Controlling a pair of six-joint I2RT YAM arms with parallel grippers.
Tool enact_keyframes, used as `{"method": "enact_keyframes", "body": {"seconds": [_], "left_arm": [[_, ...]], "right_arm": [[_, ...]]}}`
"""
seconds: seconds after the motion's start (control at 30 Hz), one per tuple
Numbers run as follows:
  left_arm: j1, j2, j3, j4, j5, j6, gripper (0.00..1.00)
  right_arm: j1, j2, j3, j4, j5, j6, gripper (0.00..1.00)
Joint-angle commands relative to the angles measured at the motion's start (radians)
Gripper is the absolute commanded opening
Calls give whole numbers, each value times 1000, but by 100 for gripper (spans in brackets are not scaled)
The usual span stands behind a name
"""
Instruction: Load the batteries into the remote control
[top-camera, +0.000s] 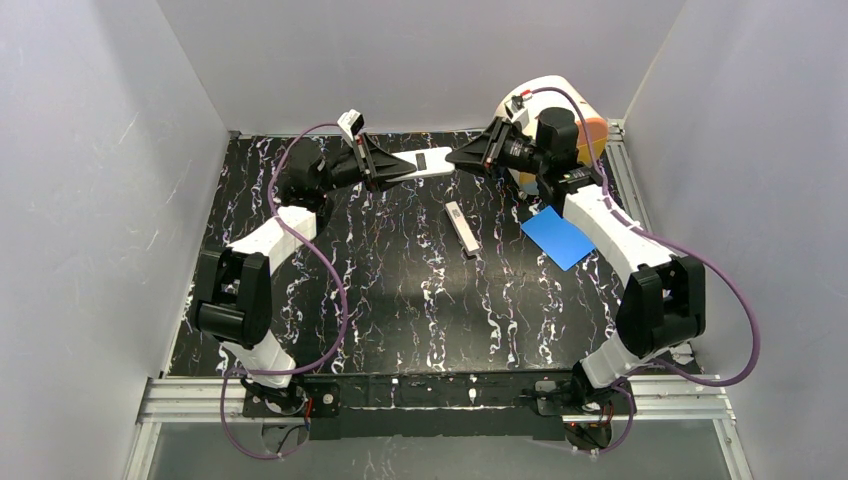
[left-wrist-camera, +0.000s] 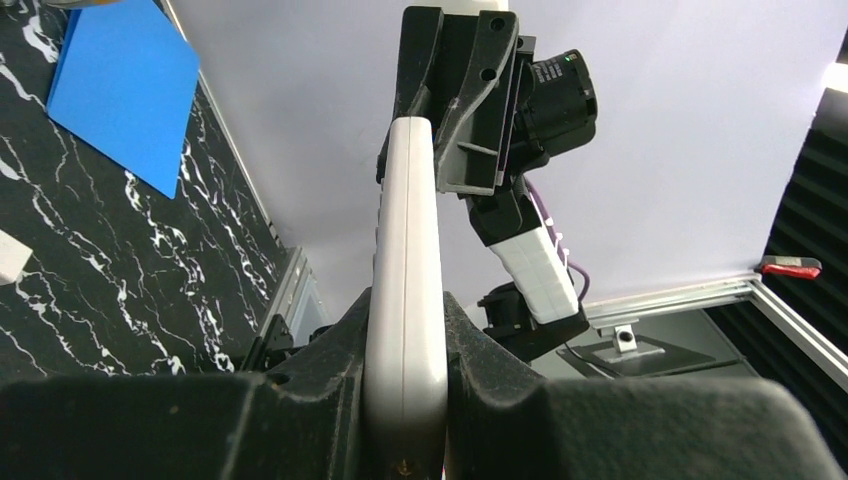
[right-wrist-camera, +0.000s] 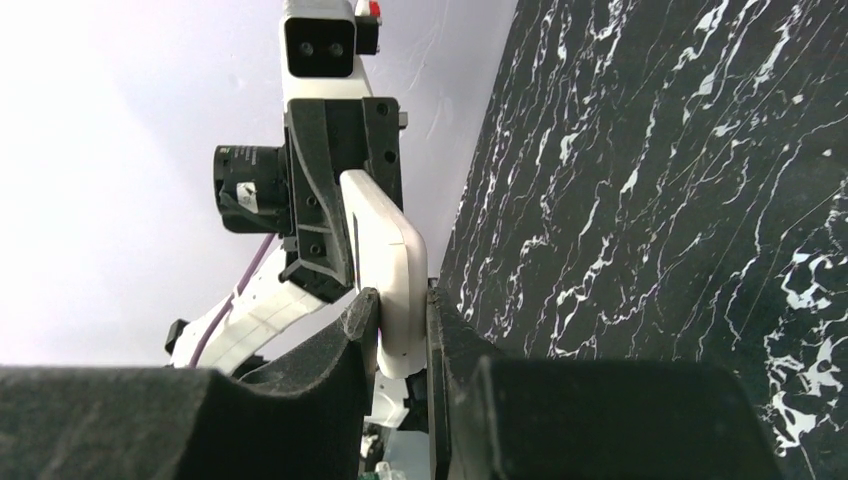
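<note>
Remote control (top-camera: 428, 162) is up off the table, beyond the blue card (top-camera: 557, 238) and to its left, pinched at both ends. Left gripper (top-camera: 388, 168) is clamped narrow on one end, and right gripper (top-camera: 460, 157) on the other. A slim white strip (top-camera: 462, 228) lies flat just left of the card.

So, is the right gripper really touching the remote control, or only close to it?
Touching. The right wrist view shows the right gripper with its jaws shut on the end of the remote control, with no gap on either side.
</note>
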Motion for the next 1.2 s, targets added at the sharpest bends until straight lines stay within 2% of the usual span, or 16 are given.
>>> {"method": "enact_keyframes", "body": {"seconds": [0.0, 0.37, 0.57, 0.8, 1.0, 1.17], "left_arm": [[-126, -33, 54, -50, 16, 77, 0], [-135, 0, 123, -129, -43, 157, 0], [-132, 8, 118, -135, -28, 171, 0], [-82, -2, 138, -135, 76, 149, 0], [-71, -9, 163, -129, 174, 115, 0], [-28, -12, 159, -84, 171, 58, 0]], "right_arm": [[135, 46, 0, 84, -42, 3, 19], [189, 95, 44, 44, -91, -27, 19], [185, 71, 19, 138, -95, -2, 20], [56, 9, -41, 189, -129, 36, 39], [0, -7, -38, 183, -186, 55, 47], [-42, -48, -148, 456, -183, 248, 62]]}}
